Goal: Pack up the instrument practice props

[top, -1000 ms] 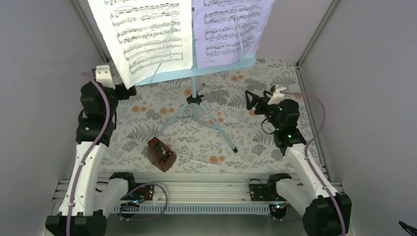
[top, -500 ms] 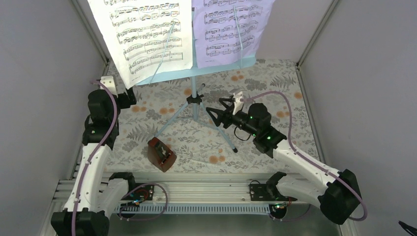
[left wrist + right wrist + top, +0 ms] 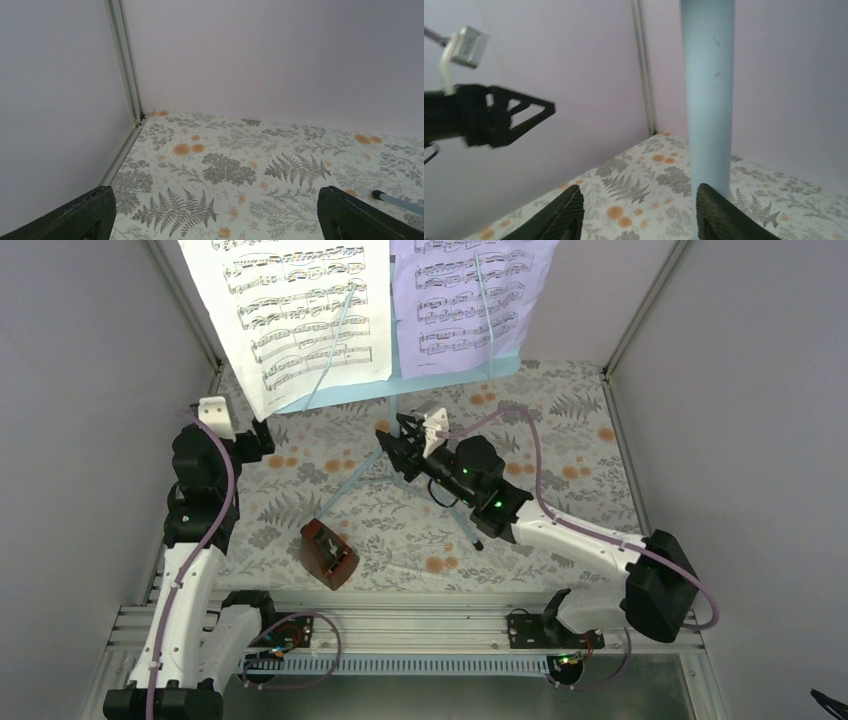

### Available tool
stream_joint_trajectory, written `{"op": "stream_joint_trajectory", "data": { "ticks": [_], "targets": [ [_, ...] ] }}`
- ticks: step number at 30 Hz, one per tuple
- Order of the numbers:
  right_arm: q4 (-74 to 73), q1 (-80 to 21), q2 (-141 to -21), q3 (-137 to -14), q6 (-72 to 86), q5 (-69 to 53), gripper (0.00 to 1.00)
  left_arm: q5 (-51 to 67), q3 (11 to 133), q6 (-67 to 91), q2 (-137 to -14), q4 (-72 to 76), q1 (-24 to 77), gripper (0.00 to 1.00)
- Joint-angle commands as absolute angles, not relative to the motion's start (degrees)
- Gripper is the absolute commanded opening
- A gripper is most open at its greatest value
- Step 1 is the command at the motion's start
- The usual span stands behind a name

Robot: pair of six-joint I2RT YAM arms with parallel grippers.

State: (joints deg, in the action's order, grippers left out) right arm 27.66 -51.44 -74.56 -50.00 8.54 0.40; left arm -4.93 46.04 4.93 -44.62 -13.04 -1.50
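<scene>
Stand [image 3: 394, 412] first: one light-blue tripod music stand is upright on the fern-and-orange-flower cloth [image 3: 570, 440], and two of its legs show plainly in the top view, splayed toward the arm bases. Two printed pages lean on its desk, a white page [image 3: 300, 310] on the stand's left half and a lavender page [image 3: 470, 295] on its right half. Both carry rows of staves and notes, with no title or words that can be read. One reddish-brown metronome [image 3: 327, 554] sits near the stand's foot, just beyond the tip of the left front leg and apart from it; no marking on it is legible. The right gripper [image 3: 395, 447] is at the stand's pole, just under the desk, with its jaws spread. In the right wrist view the pole rises in line with one finger [image 3: 719, 212], and contact cannot be told. The left gripper [image 3: 262, 440] hangs to the left of the stand, below the white page's lower corner, with its jaws wide apart and nothing between them. Its wrist view catches one black-capped leg tip [image 3: 377, 195] of the stand. Plain pale walls [image 3: 90, 390] close in behind and to both sides of the stand.
</scene>
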Motion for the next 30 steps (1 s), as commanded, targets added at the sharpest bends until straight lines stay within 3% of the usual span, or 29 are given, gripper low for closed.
{"op": "stream_joint_trajectory", "data": {
  "ticks": [1,20,30],
  "targets": [
    [32.65,-53.25,-78.86,-54.21,3.29,9.17,0.51,-3.11,45.65,4.76,-43.53,-14.01,-1.68,1.0],
    [32.95,-54.01,-79.2,-49.81,7.87,25.35,0.57,0.46,45.18,5.36,-41.09,-14.17,-0.24,1.0],
    [34.36,-51.24,-83.3,-52.34,8.38,21.56,0.63,1.75,45.22,5.71,-42.56,-14.37,0.64,1.0]
  ]
}}
